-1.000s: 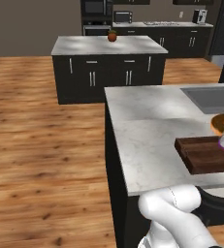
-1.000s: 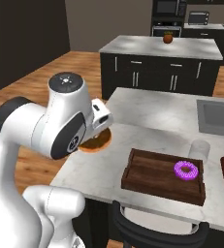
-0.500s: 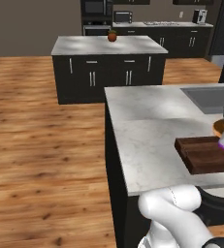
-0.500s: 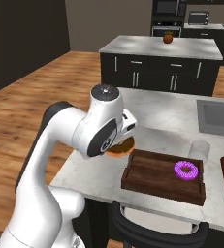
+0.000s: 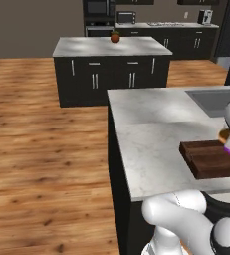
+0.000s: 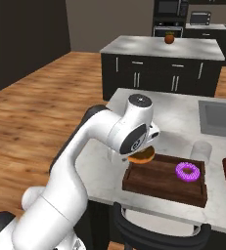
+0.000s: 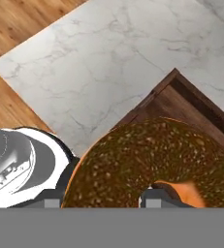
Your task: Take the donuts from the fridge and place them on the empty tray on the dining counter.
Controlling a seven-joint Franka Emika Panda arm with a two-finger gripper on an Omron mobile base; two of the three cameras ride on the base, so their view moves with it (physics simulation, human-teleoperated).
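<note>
Left base view: white-grey marble surface (image 5: 156, 134), dark brown rectangular tray (image 5: 211, 158) near its edge. Right base view: purple-iced ring donut (image 6: 188, 171) already on tray. Hand view: hand (image 7: 104, 201) grips orange-brown glazed donut (image 7: 152, 157) above tray corner; release remains.

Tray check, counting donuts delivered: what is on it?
One purple donut lies on the tray. The brown donut hangs over its corner in the gripper; the tray beneath is hidden.
</note>
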